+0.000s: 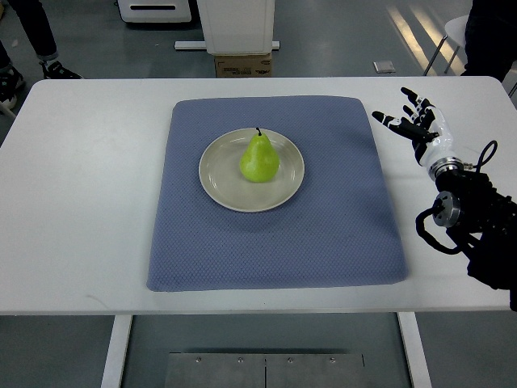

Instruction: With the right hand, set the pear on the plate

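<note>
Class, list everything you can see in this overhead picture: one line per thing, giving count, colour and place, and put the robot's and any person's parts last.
pear: one, green, standing on the plate
plate: one, pale beige, round, middle of the mat
mat: one, blue-grey, on the middle of the table
table: one, white, fills most of the view
cardboard box: one, brown, on the floor beyond the table's far edge
white cabinet: one, behind the box at top centre
right hand: one, black and white, fingers spread, empty, over the table's right side beside the mat
person's legs: dark trousers and shoes, top left corner
left hand: not in view
</note>
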`<state>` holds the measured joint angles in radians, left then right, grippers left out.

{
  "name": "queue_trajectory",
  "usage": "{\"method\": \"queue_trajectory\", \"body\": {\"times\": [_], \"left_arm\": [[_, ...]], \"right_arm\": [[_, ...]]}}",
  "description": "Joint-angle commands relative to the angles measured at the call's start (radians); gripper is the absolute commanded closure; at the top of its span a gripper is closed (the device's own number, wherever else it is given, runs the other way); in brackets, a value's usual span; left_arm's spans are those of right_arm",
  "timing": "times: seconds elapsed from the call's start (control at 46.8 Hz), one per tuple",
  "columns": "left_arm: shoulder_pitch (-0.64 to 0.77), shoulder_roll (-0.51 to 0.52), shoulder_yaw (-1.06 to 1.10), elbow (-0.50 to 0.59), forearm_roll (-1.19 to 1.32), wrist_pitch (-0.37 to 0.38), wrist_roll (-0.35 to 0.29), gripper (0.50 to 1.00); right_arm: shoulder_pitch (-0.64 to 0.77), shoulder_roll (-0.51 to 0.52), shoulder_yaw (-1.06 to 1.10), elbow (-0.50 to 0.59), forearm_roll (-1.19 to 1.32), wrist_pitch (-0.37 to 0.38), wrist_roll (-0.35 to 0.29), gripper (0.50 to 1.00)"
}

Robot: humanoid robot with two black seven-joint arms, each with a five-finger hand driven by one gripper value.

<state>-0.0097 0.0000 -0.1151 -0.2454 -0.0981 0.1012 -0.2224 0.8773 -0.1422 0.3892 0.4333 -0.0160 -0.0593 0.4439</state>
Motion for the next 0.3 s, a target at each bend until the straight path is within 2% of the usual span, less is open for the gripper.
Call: {"method": "queue_trajectory", "body": {"times": [0.0,0.085,0.278], "left_arm": [[0.001,0.0,0.002,0.0,0.0,0.0,0.0,0.5],[0.001,0.0,0.0,0.0,0.0,0.0,0.0,0.5],[0.001,0.0,0.0,0.0,0.0,0.0,0.0,0.5]], "right_arm": [[-0.003,0.009,0.02,-0.018,0.007,0.007,-0.024,0.5],[-0.021,0.009,0.045,-0.018,0.019,0.007,-0.047,0.5],[-0.028,0.009,0.082,-0.018,0.019,0.007,-0.048,0.5]]}}
